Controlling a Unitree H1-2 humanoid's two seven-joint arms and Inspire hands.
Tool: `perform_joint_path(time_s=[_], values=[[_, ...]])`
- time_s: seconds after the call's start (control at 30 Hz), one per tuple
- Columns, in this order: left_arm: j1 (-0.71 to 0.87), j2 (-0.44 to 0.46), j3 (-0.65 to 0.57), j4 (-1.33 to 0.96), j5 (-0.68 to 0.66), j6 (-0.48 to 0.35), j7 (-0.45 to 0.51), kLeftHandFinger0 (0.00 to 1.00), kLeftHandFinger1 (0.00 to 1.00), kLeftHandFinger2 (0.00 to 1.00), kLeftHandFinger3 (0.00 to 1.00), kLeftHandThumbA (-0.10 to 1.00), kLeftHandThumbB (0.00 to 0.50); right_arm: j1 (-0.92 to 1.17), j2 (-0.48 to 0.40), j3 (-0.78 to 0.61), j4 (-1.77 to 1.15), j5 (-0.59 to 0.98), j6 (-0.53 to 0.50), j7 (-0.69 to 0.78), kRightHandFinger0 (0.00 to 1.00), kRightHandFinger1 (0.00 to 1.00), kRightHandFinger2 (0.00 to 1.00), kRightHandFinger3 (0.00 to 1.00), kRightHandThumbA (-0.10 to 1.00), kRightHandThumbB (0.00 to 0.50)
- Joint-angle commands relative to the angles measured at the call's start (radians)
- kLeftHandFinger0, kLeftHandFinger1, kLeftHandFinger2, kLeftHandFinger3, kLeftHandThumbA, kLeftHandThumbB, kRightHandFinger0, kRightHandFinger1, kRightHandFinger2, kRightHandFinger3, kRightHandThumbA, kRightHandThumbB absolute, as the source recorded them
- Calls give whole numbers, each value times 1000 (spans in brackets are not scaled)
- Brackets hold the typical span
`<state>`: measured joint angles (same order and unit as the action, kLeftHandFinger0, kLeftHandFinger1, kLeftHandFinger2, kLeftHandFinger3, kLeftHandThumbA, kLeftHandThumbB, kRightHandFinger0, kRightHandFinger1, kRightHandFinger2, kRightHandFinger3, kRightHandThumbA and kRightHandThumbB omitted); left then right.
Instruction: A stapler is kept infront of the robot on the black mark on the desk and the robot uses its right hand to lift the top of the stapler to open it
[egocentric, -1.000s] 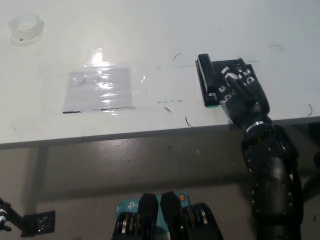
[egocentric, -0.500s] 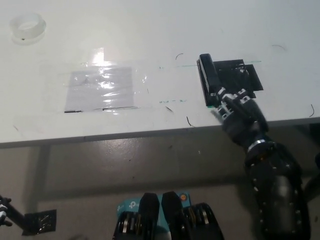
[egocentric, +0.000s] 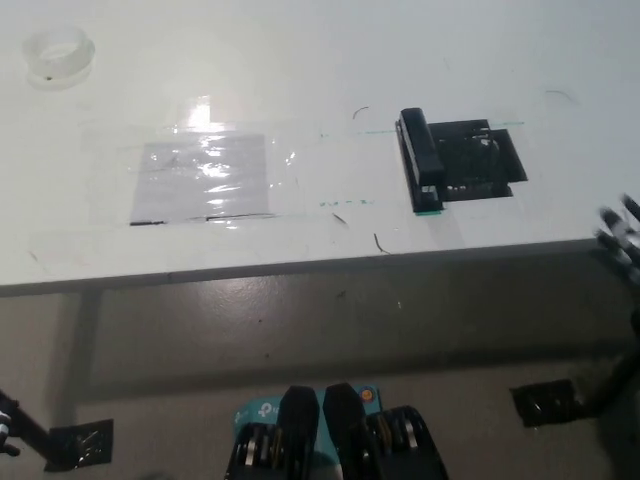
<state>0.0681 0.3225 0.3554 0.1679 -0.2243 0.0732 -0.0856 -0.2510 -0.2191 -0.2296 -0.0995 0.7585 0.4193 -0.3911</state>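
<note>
Stapler (egocentric: 421, 162), slim, black and glossy, lies flat along the left edge of the black mark (egocentric: 480, 160) on the smooth white desk (egocentric: 300, 60). Risk: lifting its top could drag the light body across the slick surface. Right hand (egocentric: 622, 238) sits at the desk's right edge; finger state cannot be told.

One stapler (egocentric: 421, 161), one tape roll (egocentric: 58, 56), one black mark (egocentric: 478, 160).
</note>
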Motion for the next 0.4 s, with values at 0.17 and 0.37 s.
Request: perform_joint_path(time_s=[0.17,0.37], values=[[-1,25,13,-27,12,8,23,403,474,636,794,611,6,51,-20,8,208,-237,-331,185,561,634,652,766,830,102],[-5,25,11,-33,13,12,23,366,446,628,798,612,7,57,5,10,291,-279,-400,185,529,570,611,694,836,106]])
